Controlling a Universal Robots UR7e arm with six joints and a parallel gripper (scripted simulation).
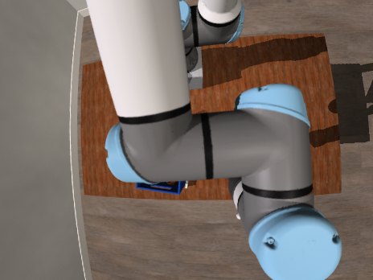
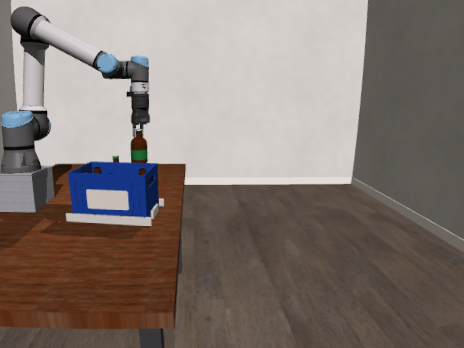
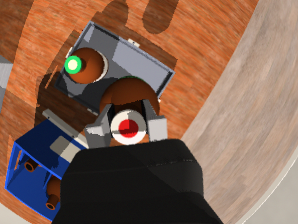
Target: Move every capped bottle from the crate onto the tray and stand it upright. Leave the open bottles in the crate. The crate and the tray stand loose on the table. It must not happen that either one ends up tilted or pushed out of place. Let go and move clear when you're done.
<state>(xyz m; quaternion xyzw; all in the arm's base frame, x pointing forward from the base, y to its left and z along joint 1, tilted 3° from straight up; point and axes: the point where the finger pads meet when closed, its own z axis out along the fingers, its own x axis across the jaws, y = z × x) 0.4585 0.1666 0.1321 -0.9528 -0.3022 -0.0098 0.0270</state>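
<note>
My gripper (image 2: 139, 131) is shut on the neck of a brown bottle with a red cap (image 3: 128, 127) and a green label (image 2: 139, 150). It holds the bottle upright, behind the blue crate (image 2: 114, 188), well above the grey tray (image 3: 119, 70). A second brown bottle with a green cap (image 3: 73, 64) stands upright on the tray; its cap also shows behind the crate in the exterior view (image 2: 115, 158). The crate (image 3: 37, 169) holds brown bottles without caps (image 3: 56, 193). The held bottle does not touch the tray.
The crate stands on a white base (image 2: 112, 218) near the table's right edge. The arm's grey pedestal (image 2: 24, 189) is at the left of the table. In the top view the arm (image 1: 201, 145) covers most of the table; only a corner of the crate (image 1: 161, 187) shows.
</note>
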